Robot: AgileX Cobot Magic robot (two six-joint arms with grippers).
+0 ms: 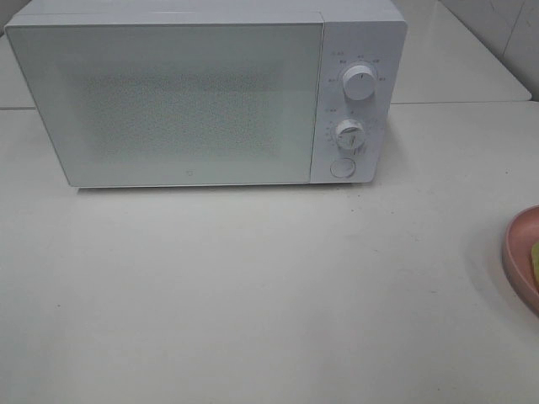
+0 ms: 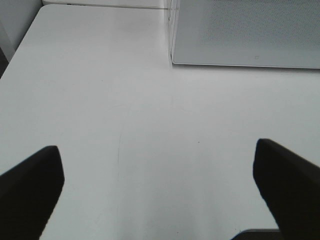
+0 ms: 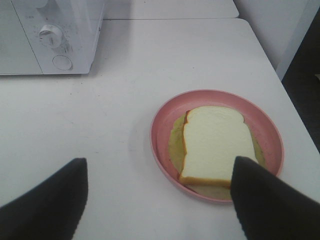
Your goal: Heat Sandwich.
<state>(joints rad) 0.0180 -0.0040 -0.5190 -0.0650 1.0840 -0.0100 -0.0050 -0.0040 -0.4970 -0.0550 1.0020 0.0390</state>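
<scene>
I have barely begun: the microwave (image 1: 206, 93) in the upper left of the overhead frame has its door closed, the sandwich (image 3: 217, 145) lies on the pink plate (image 3: 162, 125) at the right edge, and my left gripper (image 2: 157, 195) and right gripper (image 3: 160, 200) both gape empty.

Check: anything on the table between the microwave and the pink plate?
Nothing. In the right wrist view only bare white table separates the microwave from the pink plate holding the sandwich; the exterior high view agrees.
</scene>
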